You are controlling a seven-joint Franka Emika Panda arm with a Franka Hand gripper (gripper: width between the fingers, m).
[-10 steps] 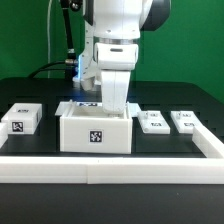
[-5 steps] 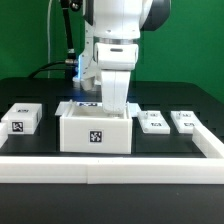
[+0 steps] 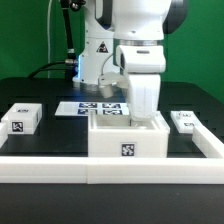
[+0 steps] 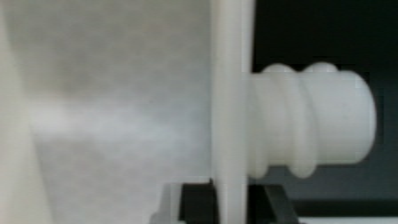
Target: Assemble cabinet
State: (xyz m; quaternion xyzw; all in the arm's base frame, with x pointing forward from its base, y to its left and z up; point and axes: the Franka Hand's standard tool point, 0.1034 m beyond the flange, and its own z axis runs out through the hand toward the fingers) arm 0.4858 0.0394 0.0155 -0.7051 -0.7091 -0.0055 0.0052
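The cabinet [image 3: 127,140] is a large open white box with a square marker tag on its front, standing at the front of the table, right of centre in the exterior view. My gripper [image 3: 146,116] reaches down into it from above, its fingertips hidden behind the box's rim. In the wrist view my gripper [image 4: 231,205] is shut on a thin white wall [image 4: 231,90] of the cabinet, one black finger [image 4: 198,206] on each side. A ribbed white knob [image 4: 311,120] sticks out from that wall.
A small white tagged box [image 3: 22,120] lies at the exterior view's left and a small white tagged panel at its right, close to the cabinet. The marker board [image 3: 92,108] lies behind the cabinet. A raised white rail [image 3: 50,166] borders the front and right of the table.
The cabinet and my gripper have shifted toward the exterior view's right and nearer the front rail. The marker board is now uncovered, and one right-hand panel is hidden behind the cabinet.
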